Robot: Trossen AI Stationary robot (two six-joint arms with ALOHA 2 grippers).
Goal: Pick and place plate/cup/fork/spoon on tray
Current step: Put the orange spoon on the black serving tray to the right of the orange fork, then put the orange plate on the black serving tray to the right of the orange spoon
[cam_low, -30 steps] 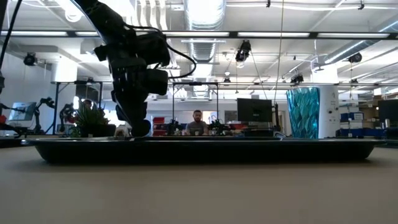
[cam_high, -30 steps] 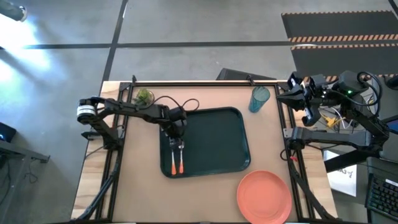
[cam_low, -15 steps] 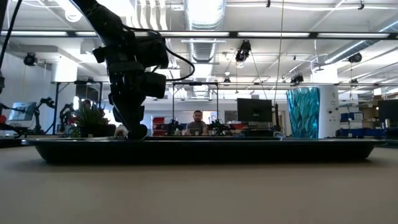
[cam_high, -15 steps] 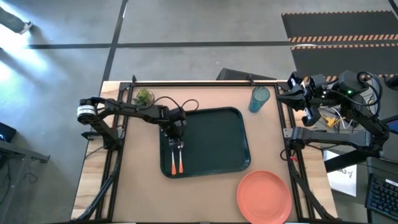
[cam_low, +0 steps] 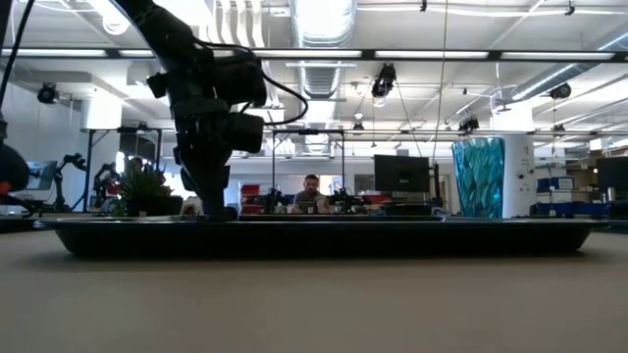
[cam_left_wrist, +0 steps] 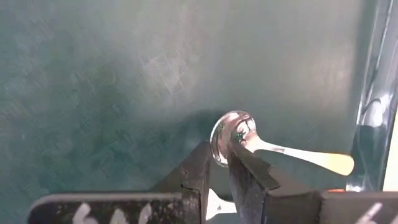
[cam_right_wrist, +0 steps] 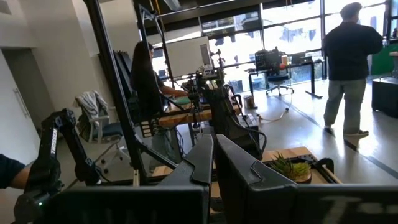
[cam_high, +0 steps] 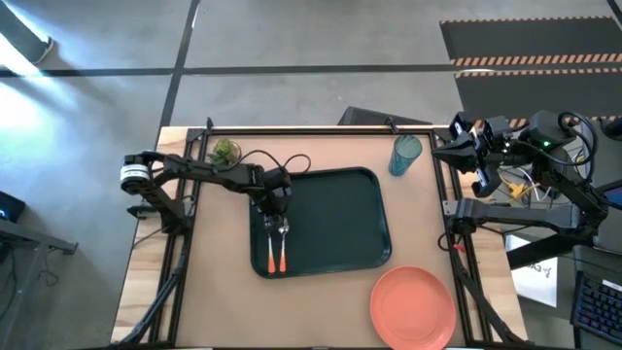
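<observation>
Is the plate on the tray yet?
No, in the high view the plate lies on the bare table off the near right corner of the tray, outside its rim.

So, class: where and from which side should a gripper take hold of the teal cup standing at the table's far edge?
Grip the teal cup across its side wall, jaws coming in level from the right arm's side. It stands upright, open end up, with nothing close around it.

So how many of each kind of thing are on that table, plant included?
Trays: 1, the tray
Plates: 1, the plate
Cups: 1, the cup
Forks: 1, the fork
Spoons: 1, the spoon
Plants: 1, the plant
Total: 6
</observation>
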